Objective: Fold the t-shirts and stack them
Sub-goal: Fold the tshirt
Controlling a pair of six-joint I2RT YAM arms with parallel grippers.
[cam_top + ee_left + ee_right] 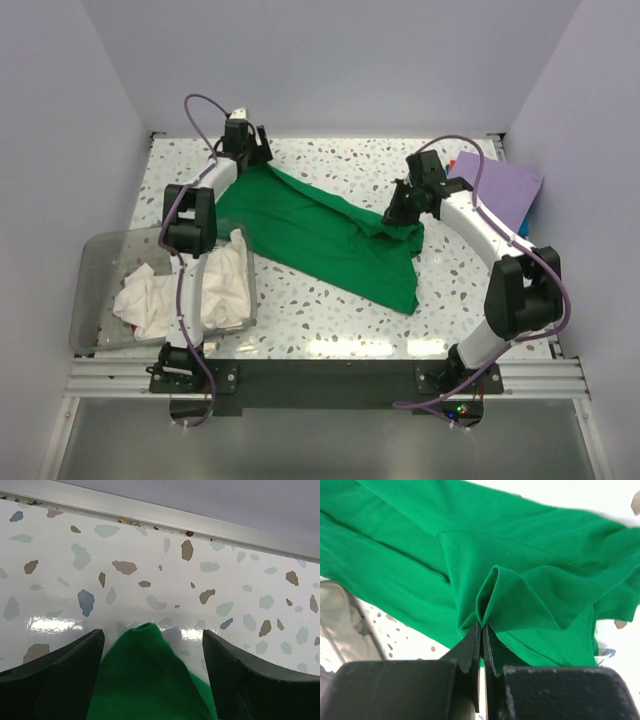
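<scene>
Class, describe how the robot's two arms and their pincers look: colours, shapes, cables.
Both the left arm and right arm have white links with chunky black joints. A purple cable loops along each. The left pincer and right pincer have black, wedge-shaped fingers.

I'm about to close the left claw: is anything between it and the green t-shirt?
Nothing visible. The left claw stands open, and a corner of the green t-shirt lies right between its fingers.
</scene>
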